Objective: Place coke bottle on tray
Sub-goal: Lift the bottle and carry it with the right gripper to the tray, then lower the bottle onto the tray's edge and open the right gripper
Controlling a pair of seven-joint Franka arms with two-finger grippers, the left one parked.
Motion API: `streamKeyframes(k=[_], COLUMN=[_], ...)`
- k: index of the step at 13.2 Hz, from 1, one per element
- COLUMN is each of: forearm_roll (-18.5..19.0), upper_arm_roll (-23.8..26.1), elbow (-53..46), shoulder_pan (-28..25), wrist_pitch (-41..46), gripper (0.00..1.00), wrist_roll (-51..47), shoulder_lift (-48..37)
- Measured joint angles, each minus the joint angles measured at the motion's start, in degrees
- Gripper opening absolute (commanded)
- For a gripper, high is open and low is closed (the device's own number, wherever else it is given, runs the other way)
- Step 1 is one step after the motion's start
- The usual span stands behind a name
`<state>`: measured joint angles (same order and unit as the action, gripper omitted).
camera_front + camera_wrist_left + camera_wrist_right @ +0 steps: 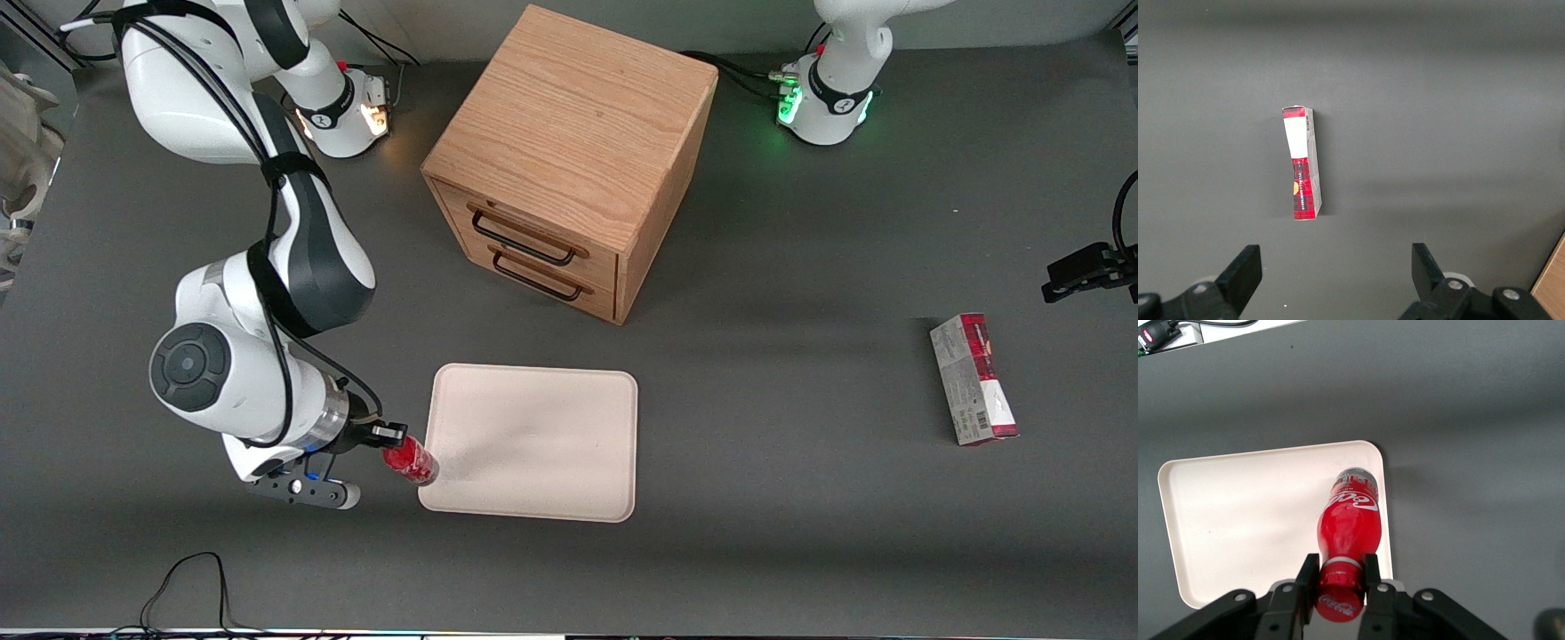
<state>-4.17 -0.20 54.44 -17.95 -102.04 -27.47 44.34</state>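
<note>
1. Right arm's black two-finger gripper [1339,577]: its fingers [1306,573] are closed on the neck of the small slim red plastic coke bottle [1348,523], just under the red cap [1338,603]. The jaws stand only neck-width apart.
2. Coke bottle [411,460]: glossy red body, white script lettering, clear base. It hangs tilted from the gripper over the tray edge at the working arm's end, at the corner nearer the front camera. Whether the base touches the tray cannot be told.
3. Handling, as a judgement: light and stiff, but smooth and probably slippery. The ridge under the cap is the surest hold, since it resists sliding.
4. Large flat pale cream-beige rectangular tray [533,498]: rounded corners, low rim, nothing on it.
5. Light oak two-drawer cabinet [569,169]: farther from the front camera than the tray, drawers shut.
</note>
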Motion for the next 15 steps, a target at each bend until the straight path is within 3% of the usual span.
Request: streamKeyframes(k=[6, 13, 14, 15], forearm_roll=[0.0, 0.0, 0.0, 0.0], upper_arm_roll=[0.4, 1.4, 1.4, 1.4], elbow=[-0.1, -0.4, -0.5, -0.5], shoulder_pan=[0.0, 0.0, 0.0, 0.0], wrist_pitch=[-5.4, -5.8, -5.7, -5.6], gripper=[0.00, 0.00, 0.17, 0.67], wrist_roll=[0.0, -2.3, -2.3, -2.4], shoulder_lift=[4.6, 7.5, 7.6, 7.7])
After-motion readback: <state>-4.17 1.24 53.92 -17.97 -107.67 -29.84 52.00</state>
